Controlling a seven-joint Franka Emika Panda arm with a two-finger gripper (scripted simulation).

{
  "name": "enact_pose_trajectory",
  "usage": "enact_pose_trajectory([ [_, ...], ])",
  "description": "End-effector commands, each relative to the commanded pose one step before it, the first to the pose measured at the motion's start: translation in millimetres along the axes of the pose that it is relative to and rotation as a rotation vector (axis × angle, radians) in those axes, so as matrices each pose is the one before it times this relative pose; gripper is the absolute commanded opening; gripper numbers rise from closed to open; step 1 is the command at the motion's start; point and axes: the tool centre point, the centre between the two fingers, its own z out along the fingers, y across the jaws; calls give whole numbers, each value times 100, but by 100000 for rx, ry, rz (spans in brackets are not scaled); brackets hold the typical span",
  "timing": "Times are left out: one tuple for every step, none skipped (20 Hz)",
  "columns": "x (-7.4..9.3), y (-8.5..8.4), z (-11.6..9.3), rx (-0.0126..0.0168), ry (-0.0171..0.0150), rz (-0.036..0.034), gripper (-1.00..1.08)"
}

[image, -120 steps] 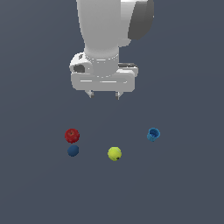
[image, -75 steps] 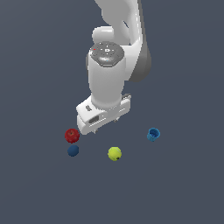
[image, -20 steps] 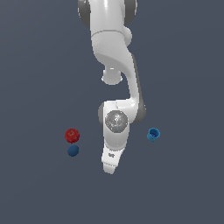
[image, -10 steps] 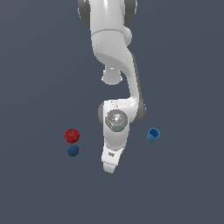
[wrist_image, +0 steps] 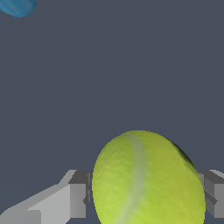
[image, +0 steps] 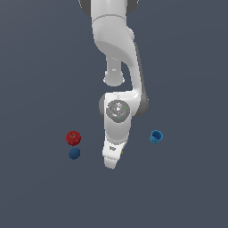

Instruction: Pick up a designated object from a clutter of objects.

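The designated object, a yellow-green ball [wrist_image: 146, 179] with a pale seam, fills the space between my gripper's [wrist_image: 146, 194] two grey fingers [wrist_image: 78, 194] in the wrist view, and both fingers press against its sides. In the exterior view my gripper [image: 111, 162] points down at the floor between the other pieces of clutter, and the white hand hides nearly all of the ball. The red apple-like ball [image: 73, 137] and the dark blue ball [image: 74, 153] lie to the exterior view's left of the hand.
A bright blue cup-like piece [image: 156, 136] lies to the exterior view's right of the hand and shows at the wrist picture's corner as a blue cup edge [wrist_image: 17, 6]. The floor is plain dark grey. The arm's links rise above the hand.
Six seconds ago the gripper hung high above the clutter; it came down over the yellow-green ball. Over the last second the hand has crept slightly upward.
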Motion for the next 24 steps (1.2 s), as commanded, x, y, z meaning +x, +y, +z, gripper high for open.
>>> enact_pose_trajectory([
  [-335,-752,-1361,-256,-37,3,-100],
  [-166,-378,-583,0,0,0,-100],
  [-167,-403,-611,-6,-69,-4,-100],
  [-186,-425,-657,0,0,0,-100],
  [-187,-449,-683,-5,-69,-3,-100],
  [-199,-455,-705,0,0,0,-100],
  [-198,-455,-705,0,0,0,-100],
  [-188,-455,-694,-2,-69,-2,-100],
  [-196,-453,-705,0,0,0,-100],
  [-195,-452,-704,0,0,0,-100],
  [-183,-450,-691,1,-69,0,-100],
  [-192,-449,-702,0,0,0,-100],
  [-190,-447,-701,0,0,0,-100],
  [-188,-446,-700,0,0,0,-100],
  [-185,-444,-699,0,0,0,-100],
  [-183,-442,-698,0,0,0,-100],
  [-180,-441,-697,0,0,0,-100],
  [-178,-439,-697,0,0,0,-100],
  [-176,-438,-697,0,0,0,-100],
  [-185,-433,-694,25,64,-4,-100],
  [-171,-437,-698,0,0,0,-100],
  [-181,-437,-710,1,69,-8,-100],
  [-176,-437,-709,3,48,-6,-100],
  [-167,-438,-707,0,0,0,-100],
])
